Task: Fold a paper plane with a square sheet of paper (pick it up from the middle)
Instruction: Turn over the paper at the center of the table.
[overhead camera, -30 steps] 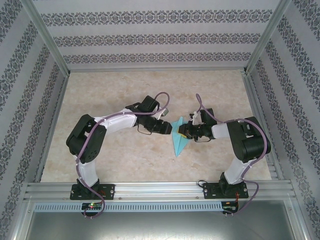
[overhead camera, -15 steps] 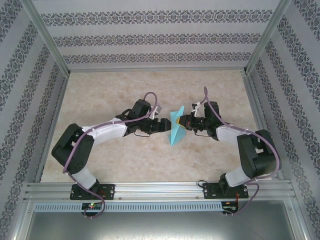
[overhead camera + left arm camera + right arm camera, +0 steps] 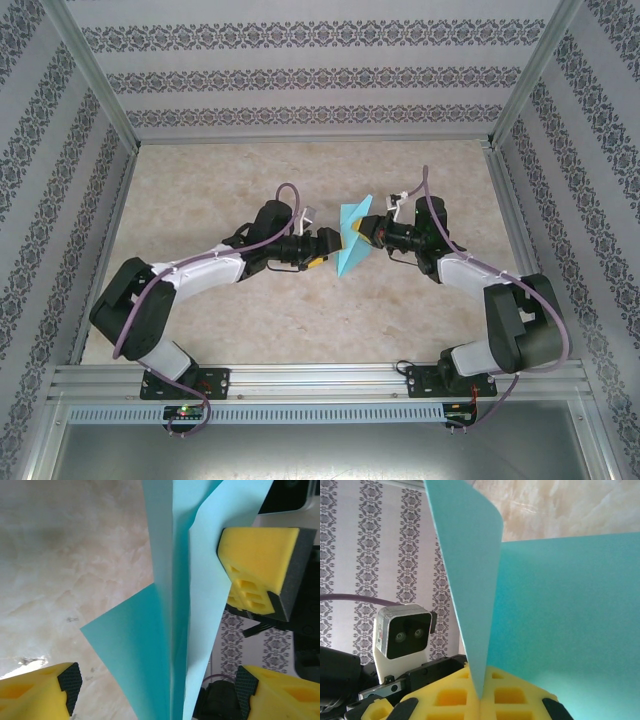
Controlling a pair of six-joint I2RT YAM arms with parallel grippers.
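- My right gripper (image 3: 361, 232) pinches the paper plane (image 3: 349, 256) tight, holding it above the table (image 3: 250, 180).
- My left gripper (image 3: 331, 246) is spread wide, the plane's fold between its fingers.

Patterned walls (image 3: 320, 75) (marbled table (image 3: 220, 180)).

The left arm (image 3: 200, 270) and right arm (image 3: 462, 268) are stretched toward frame centre; the left gripper (image 3: 328, 248) is spread open, the right gripper (image 3: 358, 232) clamped on paper (image 3: 348, 252).
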